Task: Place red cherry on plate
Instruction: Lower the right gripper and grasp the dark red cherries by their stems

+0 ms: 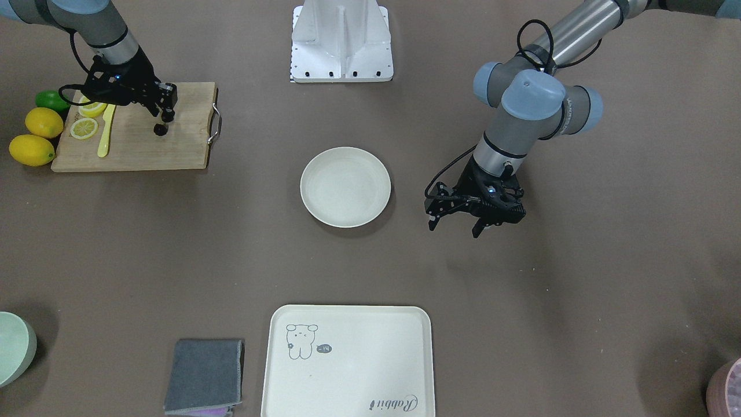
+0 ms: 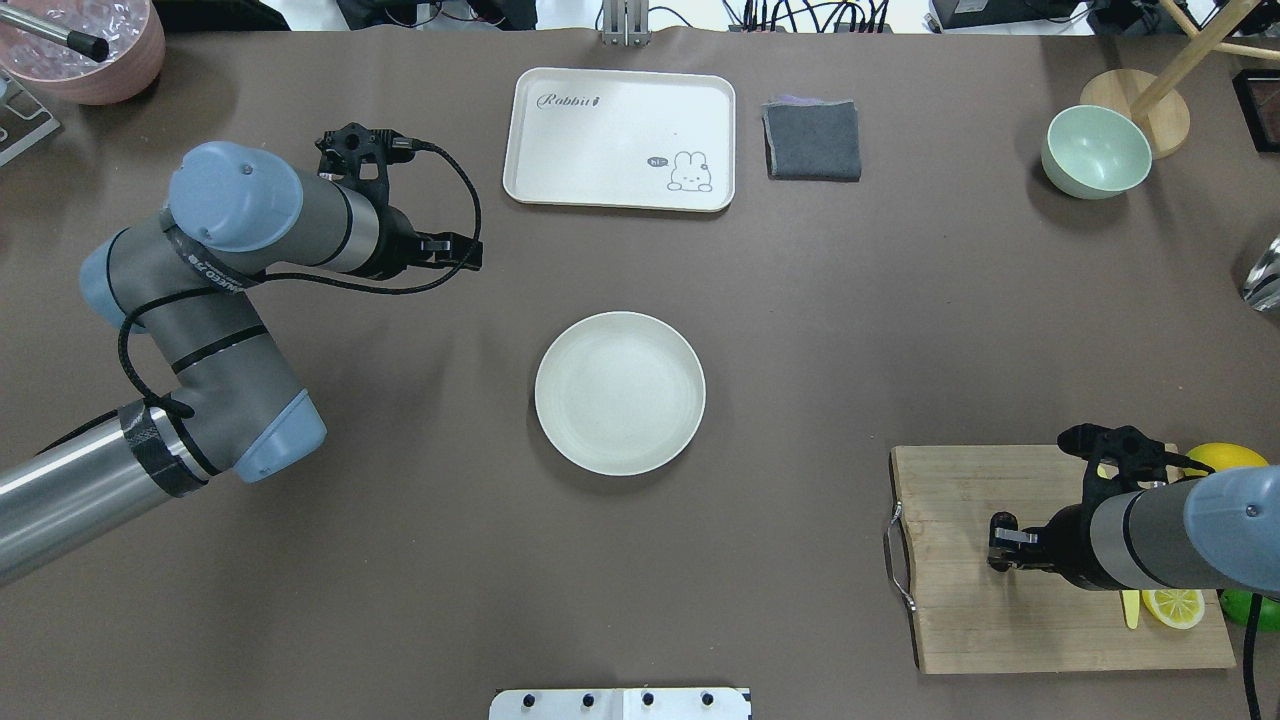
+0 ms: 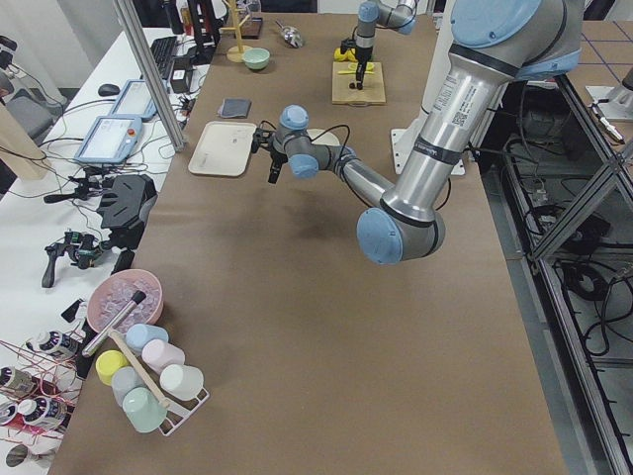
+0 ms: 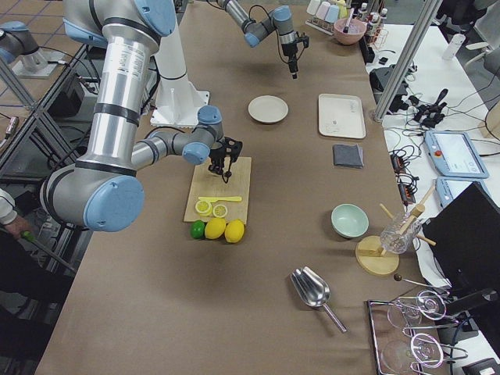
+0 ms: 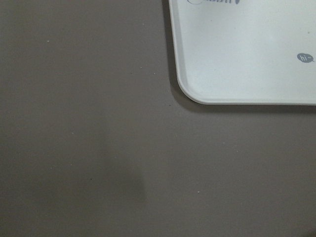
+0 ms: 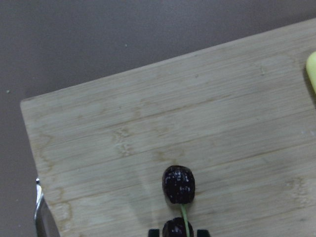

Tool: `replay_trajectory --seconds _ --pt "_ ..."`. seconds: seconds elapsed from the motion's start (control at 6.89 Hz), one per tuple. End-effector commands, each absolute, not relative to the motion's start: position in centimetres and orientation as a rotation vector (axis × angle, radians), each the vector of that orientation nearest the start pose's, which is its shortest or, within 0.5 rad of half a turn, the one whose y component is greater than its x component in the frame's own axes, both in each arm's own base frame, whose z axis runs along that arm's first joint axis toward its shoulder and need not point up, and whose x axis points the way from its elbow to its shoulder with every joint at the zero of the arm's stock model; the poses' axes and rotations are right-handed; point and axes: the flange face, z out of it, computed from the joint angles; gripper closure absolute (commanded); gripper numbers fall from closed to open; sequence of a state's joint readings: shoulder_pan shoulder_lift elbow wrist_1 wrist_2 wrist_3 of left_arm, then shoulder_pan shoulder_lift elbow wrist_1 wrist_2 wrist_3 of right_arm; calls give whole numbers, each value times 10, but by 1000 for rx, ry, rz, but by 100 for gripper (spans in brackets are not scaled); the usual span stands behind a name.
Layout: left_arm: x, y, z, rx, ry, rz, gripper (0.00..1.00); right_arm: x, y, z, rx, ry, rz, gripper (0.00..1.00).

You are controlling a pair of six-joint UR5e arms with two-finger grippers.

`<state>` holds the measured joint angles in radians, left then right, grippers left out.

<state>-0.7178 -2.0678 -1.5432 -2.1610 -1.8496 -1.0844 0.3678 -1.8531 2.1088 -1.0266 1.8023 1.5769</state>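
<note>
The red cherry (image 6: 178,184) is a dark pair on a green stem over the wooden cutting board (image 6: 237,123). My right gripper (image 1: 165,120) is closing on it: the wrist view shows the second berry (image 6: 177,228) between the fingertips at the bottom edge, with the first berry just beyond them. In the front view one berry (image 1: 160,130) shows just under the fingers. The cream plate (image 1: 345,186) sits bare at the table's centre, well away from the board. Beside the plate, my left gripper (image 1: 456,225) hovers open and holds nothing.
On the board lie lemon slices (image 1: 84,128) and a yellow knife (image 1: 104,136); two lemons (image 1: 44,122) and a lime (image 1: 52,99) sit beside it. A bear tray (image 1: 347,362), a grey cloth (image 1: 205,375) and a green bowl (image 1: 14,347) line the far side.
</note>
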Motion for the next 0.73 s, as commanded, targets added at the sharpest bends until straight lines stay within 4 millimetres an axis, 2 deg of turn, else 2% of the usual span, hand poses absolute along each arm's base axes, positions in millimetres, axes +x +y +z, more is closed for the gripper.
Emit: replay_trajectory --seconds 0.0,0.15,0.44,0.58 --pt "447 -530 319 387 1008 -60 2 -329 -250 463 -72 -833 268 74" --pt "449 -528 319 385 1009 -59 2 -328 -252 463 -68 -832 275 75" --pt "449 -528 319 385 1011 -57 2 -328 -253 466 -64 -816 280 100" --pt "448 -528 319 386 1010 -59 2 -329 -253 466 -66 -808 280 100"
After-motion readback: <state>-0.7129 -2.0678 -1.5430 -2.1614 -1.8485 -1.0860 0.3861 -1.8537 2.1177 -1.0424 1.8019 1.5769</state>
